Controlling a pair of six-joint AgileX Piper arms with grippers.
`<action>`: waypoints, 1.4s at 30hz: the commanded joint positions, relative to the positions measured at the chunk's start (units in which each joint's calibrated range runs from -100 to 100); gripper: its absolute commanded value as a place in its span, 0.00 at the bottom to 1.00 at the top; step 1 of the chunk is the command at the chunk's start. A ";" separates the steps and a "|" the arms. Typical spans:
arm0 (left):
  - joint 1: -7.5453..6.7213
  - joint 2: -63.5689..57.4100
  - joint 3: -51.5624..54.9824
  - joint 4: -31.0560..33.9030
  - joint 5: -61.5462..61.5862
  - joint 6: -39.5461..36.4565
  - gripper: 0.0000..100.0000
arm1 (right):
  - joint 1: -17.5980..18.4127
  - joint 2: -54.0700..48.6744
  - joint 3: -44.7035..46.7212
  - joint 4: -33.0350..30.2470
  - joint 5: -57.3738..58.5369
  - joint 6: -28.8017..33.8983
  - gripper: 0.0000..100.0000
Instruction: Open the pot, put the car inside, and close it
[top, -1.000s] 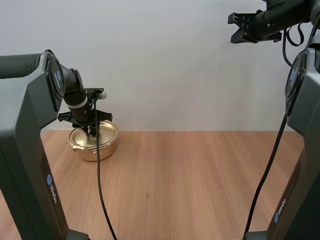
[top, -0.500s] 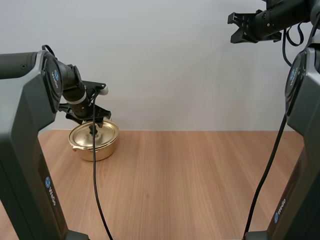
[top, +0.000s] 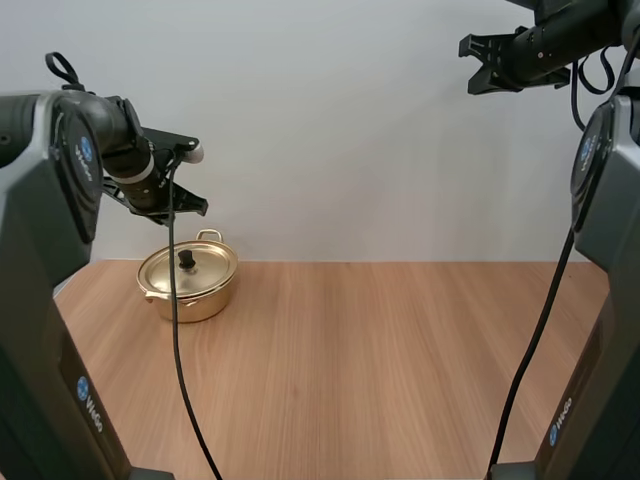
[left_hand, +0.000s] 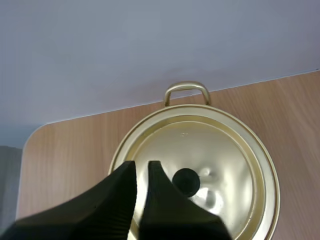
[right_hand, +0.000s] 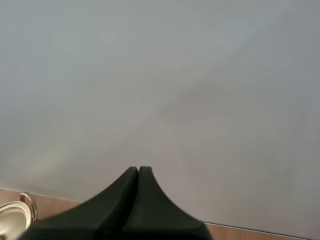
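**Ana:** What had changed in that last second?

**Ben:** The left pincer (top: 190, 208) had come up off the pot (top: 188, 285). A second before, it stood down at the knob (left_hand: 186, 181); by this moment it hung clear above it, touching nothing. The pot and the right arm had hardly moved.

**Ana:** And its fingers?

**Ben:** Clenched on nothing, with only a thin slit between the tips. The right pincer (right_hand: 138, 171) was clenched and empty too.

**Ana:** Where did the pot sit from the left pincer?

**Ben:** Below it and just ahead of the fingertips, on the desk (top: 380, 350). The lid (left_hand: 220, 160) was on, and the knob lay just beyond the tips. One loop handle (left_hand: 187, 90) lay farther ahead. The lid hid whatever was inside, so I could not tell about the car.

**Ana:** So which step was it?

**Ben:** I judged it to be the retreat after closing. To do that well, the pincer needed to rise straight up until it was well clear of the knob and only then swing away. A sideways brush could have tipped the lid. The lid looked level inside the rim, which was worth checking.

**Ana:** And the arms' pose?

**Ben:** The left arm was raised, its wrist pitched down over the pot. The right arm was held high and aimed at the wall, with the pot far below its pincer.
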 joint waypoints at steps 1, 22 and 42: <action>0.38 -2.49 0.00 -0.75 -0.50 -5.20 0.00 | -0.03 -0.02 0.04 -0.06 0.00 1.06 0.00; 0.84 -25.67 0.00 -0.21 0.34 -13.64 0.00 | -0.03 -1.07 0.04 2.27 0.00 -3.23 0.00; -5.54 -56.63 47.27 0.99 -52.56 -18.28 0.00 | 0.04 -0.63 14.33 0.40 0.00 -8.19 0.00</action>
